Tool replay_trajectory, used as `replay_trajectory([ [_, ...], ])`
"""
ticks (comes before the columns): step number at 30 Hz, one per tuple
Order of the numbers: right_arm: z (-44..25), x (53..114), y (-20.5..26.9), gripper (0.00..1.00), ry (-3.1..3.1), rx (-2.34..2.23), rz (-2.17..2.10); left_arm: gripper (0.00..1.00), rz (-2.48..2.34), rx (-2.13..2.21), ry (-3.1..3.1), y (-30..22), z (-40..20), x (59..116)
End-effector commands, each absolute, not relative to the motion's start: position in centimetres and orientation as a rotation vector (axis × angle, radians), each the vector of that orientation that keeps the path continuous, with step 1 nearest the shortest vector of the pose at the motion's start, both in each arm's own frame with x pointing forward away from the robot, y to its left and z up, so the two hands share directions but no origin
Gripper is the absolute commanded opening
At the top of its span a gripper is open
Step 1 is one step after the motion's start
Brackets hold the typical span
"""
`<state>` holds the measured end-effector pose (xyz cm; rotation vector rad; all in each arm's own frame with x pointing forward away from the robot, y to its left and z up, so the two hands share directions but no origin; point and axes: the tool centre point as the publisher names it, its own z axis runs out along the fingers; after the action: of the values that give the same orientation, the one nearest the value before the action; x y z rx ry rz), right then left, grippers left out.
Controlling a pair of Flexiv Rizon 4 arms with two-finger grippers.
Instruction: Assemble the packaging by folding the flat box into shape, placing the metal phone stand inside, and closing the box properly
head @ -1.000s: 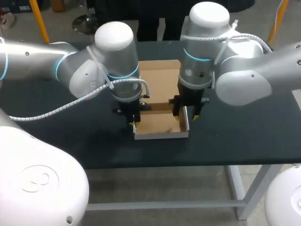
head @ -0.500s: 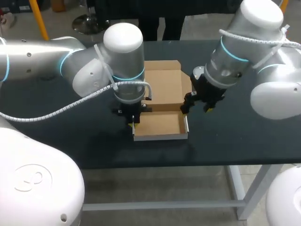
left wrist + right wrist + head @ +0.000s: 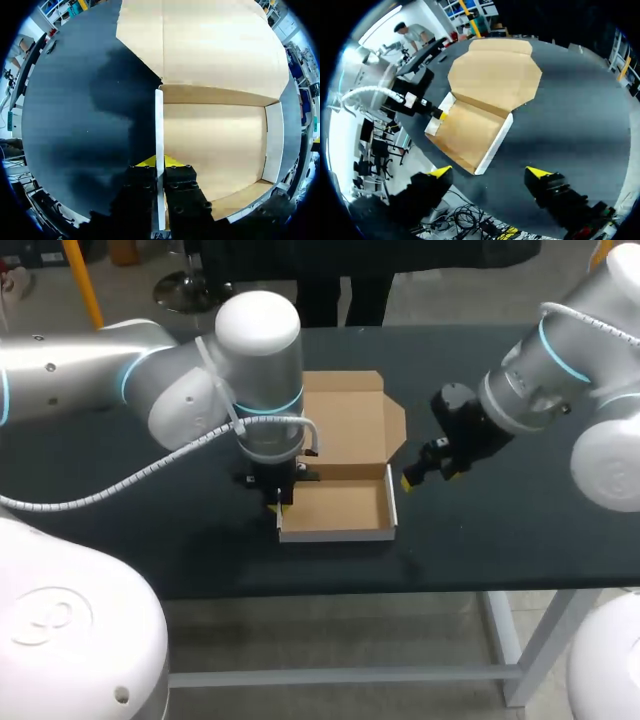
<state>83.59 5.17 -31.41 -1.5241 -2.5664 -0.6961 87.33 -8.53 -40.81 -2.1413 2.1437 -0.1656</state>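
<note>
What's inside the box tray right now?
Only bare cardboard floor shows in the box; nothing lies in it. The left gripper, clamped on its left wall, hides a strip of floor beside it.

Silver-white arms (image 3: 95, 370) with cyan bands (image 3: 272, 405)

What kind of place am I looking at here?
Likely a robotics lab bench: a dark table, a robot's left gripper shut on a wall of an open cardboard box, and its right gripper open beside it.
</note>
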Motion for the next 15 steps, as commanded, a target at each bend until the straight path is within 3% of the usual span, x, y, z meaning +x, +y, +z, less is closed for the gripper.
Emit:
replay_trajectory([
  [1, -30.7, 83.1, 4.9, 1.0, -2.648, -1.368, -0.74, 0.0, -0.177, -2.14, 2.148, -8.0, -40.7, 87.1],
  [15, -28.0, 78.5, -0.5, 1.0, -2.74, -0.854, -1.087, 0.0, -0.141, -2.129, 2.169, -6.7, -40.7, 86.7],
])
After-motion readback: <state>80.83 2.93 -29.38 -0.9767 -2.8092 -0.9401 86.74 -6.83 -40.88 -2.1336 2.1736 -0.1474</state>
